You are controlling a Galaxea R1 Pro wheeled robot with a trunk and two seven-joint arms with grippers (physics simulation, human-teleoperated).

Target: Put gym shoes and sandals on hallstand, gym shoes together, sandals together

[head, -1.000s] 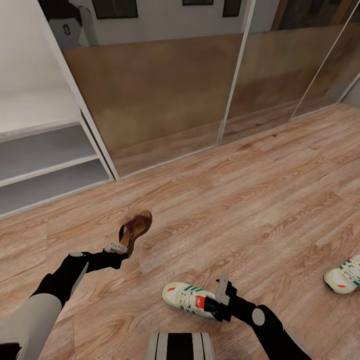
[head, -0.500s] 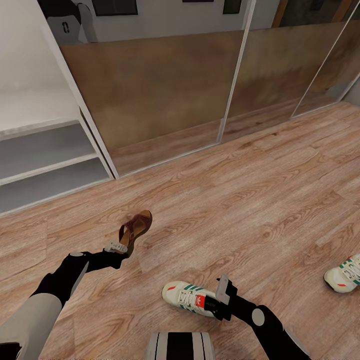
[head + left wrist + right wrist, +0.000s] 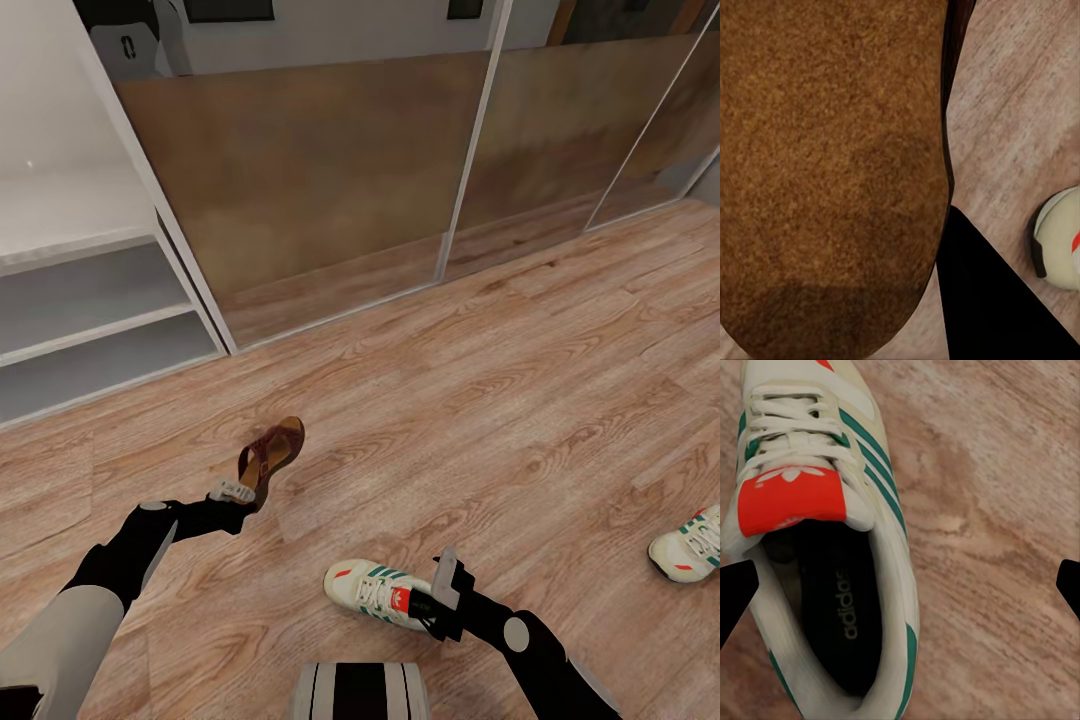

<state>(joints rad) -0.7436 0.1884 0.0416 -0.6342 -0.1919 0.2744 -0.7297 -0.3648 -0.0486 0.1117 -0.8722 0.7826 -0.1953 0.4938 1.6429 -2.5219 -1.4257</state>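
Observation:
My left gripper [image 3: 243,491] is shut on the heel end of a brown sandal [image 3: 271,452], which is tilted on edge just above the corridor floor [image 3: 480,400]. The left wrist view has the sandal's tan footbed [image 3: 832,165] close up beside one dark finger [image 3: 997,307]. A white gym shoe [image 3: 377,592] with green stripes lies on the floor in front of me. My right gripper [image 3: 447,590] is at its heel, open; the right wrist view looks down into the shoe's [image 3: 825,555] opening. The second gym shoe [image 3: 690,544] lies at the far right edge. The pale grey hallstand [image 3: 100,330] stands at the left.
Tall glossy sliding panels [image 3: 320,170] with pale frames line the wall behind the floor. The hallstand's two low shelves are open toward me. My own base [image 3: 360,690] shows at the bottom edge. Open plank floor stretches between the shoes and the panels.
The whole picture has shifted slightly, so the camera moved. Both arms, the held sandal and the two gym shoes keep their places.

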